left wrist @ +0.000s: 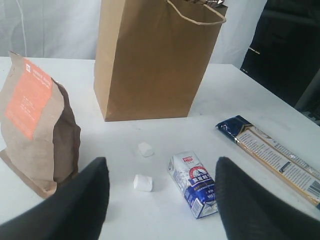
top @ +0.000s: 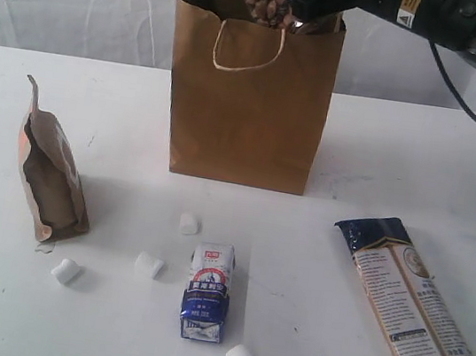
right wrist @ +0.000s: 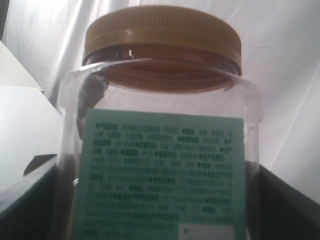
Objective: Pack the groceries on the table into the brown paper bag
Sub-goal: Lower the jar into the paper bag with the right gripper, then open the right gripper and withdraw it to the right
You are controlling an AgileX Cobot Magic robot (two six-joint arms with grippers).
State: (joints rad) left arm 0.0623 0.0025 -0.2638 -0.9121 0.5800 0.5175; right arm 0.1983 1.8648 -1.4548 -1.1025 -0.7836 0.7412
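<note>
My right gripper (top: 293, 0) is shut on the gold-lidded clear jar (top: 266, 1), tilted at the open top of the brown paper bag (top: 248, 108). In the right wrist view the jar (right wrist: 160, 125) with its green label fills the space between the dark fingers (right wrist: 287, 200). My left gripper (left wrist: 160, 205) is open and empty, well above the table (top: 401, 167). Ahead of it lie a blue-white carton (left wrist: 195, 185) and two marshmallows (left wrist: 143, 183). The left gripper is out of the exterior view.
A brown pouch (top: 48, 177) stands at the left. A long noodle pack lies at the right front. The carton (top: 207, 292) lies at the front middle among several marshmallows (top: 150, 264). The bag's cord handle (top: 248, 50) hangs on its near face.
</note>
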